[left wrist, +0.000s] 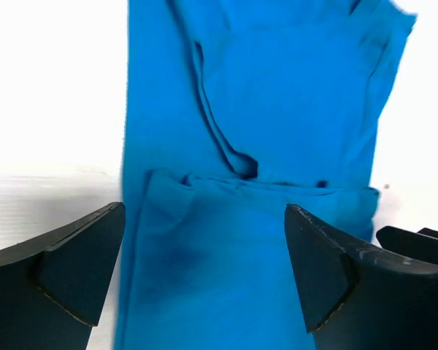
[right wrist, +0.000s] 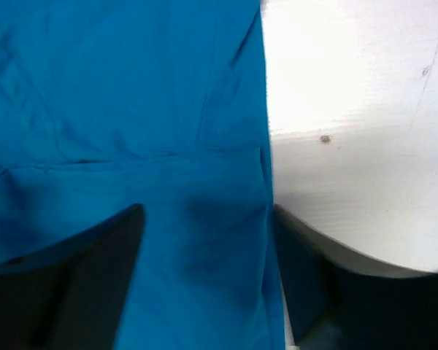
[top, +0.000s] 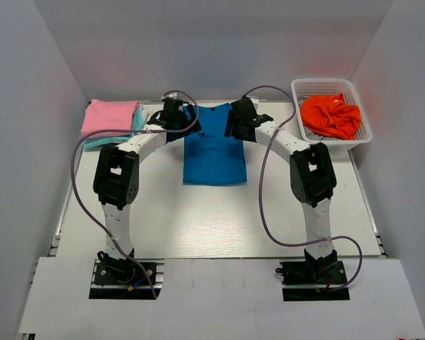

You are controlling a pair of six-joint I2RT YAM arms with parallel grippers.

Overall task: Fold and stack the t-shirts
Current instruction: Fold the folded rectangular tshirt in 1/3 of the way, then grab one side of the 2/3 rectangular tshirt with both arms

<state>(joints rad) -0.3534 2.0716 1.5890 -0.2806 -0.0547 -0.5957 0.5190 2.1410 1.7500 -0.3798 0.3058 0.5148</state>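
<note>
From above, both arms arched forward from their bases and bent inward, so their wrists met at the far end of the blue t-shirt [top: 214, 149]. The left arm [top: 117, 177] curved right and the right arm [top: 310, 173] curved left. The left gripper [top: 178, 113] sat at the shirt's far left corner and the right gripper [top: 239, 117] at its far right corner. From this view I could not tell how far either was spread.

Four shirts showed:
- The blue one lay as a folded strip at the far middle of the table [top: 198, 219].
- One pink t-shirt [top: 110, 115] lay folded at the far left.
- One pale teal t-shirt [top: 92, 142] lay under the pink one, peeking out at its edges.
- One orange-red t-shirt [top: 331, 115] lay crumpled in the single white basket [top: 297, 95] at the far right.

The left wrist camera showed the left gripper [left wrist: 204, 270] spread wide. Its two dark fingers [left wrist: 66, 270] stood far apart, with creased blue cloth between them.

The right wrist camera showed the right gripper [right wrist: 204, 284] also wide apart. Its fingers [right wrist: 80, 292] straddled the shirt's right edge, beside bare white table.
</note>
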